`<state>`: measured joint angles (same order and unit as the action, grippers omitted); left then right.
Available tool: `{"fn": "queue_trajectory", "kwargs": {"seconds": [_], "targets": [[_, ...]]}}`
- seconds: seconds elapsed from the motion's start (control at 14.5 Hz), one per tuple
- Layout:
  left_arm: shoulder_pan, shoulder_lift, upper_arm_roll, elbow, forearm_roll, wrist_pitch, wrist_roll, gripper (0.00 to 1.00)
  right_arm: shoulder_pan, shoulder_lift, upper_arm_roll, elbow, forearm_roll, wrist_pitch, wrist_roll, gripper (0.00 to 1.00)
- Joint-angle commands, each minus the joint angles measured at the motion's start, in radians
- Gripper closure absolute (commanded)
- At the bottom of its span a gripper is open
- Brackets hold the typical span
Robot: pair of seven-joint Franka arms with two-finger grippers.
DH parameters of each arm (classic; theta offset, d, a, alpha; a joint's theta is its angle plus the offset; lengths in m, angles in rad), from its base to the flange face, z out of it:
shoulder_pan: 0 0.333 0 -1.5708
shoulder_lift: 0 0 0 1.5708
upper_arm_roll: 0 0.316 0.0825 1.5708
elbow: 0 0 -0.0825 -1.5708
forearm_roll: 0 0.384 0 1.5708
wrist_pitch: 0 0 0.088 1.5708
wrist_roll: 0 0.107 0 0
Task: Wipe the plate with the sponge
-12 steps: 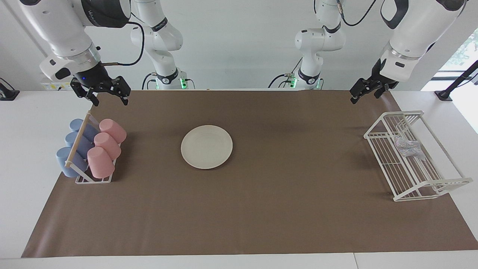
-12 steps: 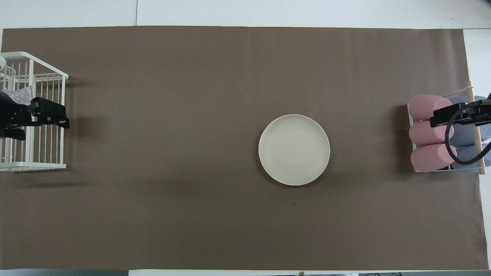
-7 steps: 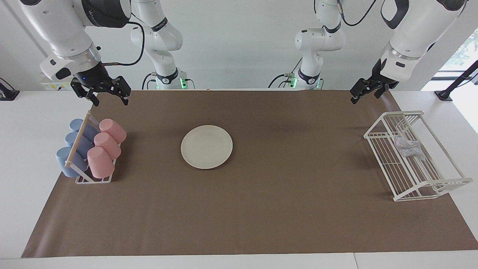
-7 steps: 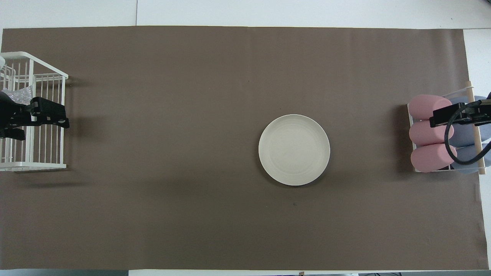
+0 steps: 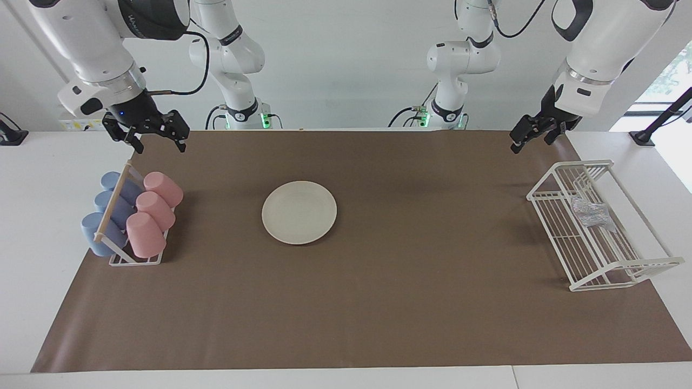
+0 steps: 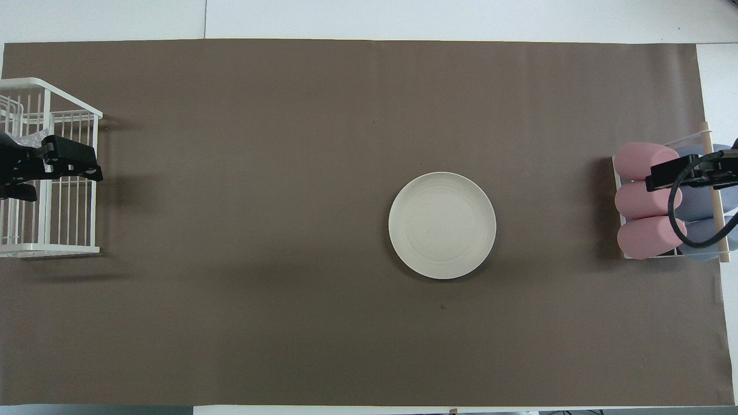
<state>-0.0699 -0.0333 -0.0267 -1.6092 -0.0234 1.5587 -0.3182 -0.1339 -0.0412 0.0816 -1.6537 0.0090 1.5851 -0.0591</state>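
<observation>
From the facing view we see one cream plate lying flat on the brown mat, toward the right arm's end of the table. One silvery sponge lies inside the single white wire rack at the left arm's end. A second rack at the right arm's end holds six cups on their sides: three pink cups and three blue cups, the blue ones partly hidden by the pink. The left gripper hangs in the air over the white wire rack, fingers spread and empty. The right gripper hangs over the cup rack, also spread and empty.

From overhead we count one plate, three pink cups and only slivers of blue. The left gripper covers most of the sponge and is cut off at the picture's edge. The right gripper and its cable overlap the cups.
</observation>
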Motion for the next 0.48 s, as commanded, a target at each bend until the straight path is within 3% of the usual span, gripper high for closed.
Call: {"fn": "queue_trajectory", "kwargs": {"seconds": [0.0, 0.21, 0.41], "targets": [[-0.007, 0.003, -0.001, 0.003, 0.017, 0.011, -0.059, 0.00, 0.000, 0.004, 0.003, 0.005, -0.001, -0.002, -0.001, 0.00], [-0.010, 0.012, -0.006, 0.003, 0.103, 0.017, -0.079, 0.00, 0.000, 0.004, 0.003, 0.005, -0.001, -0.002, -0.001, 0.00], [-0.051, 0.042, -0.009, -0.026, 0.267, 0.066, -0.079, 0.00, 0.000, 0.004, 0.003, 0.005, -0.001, -0.002, -0.001, 0.00]]}}
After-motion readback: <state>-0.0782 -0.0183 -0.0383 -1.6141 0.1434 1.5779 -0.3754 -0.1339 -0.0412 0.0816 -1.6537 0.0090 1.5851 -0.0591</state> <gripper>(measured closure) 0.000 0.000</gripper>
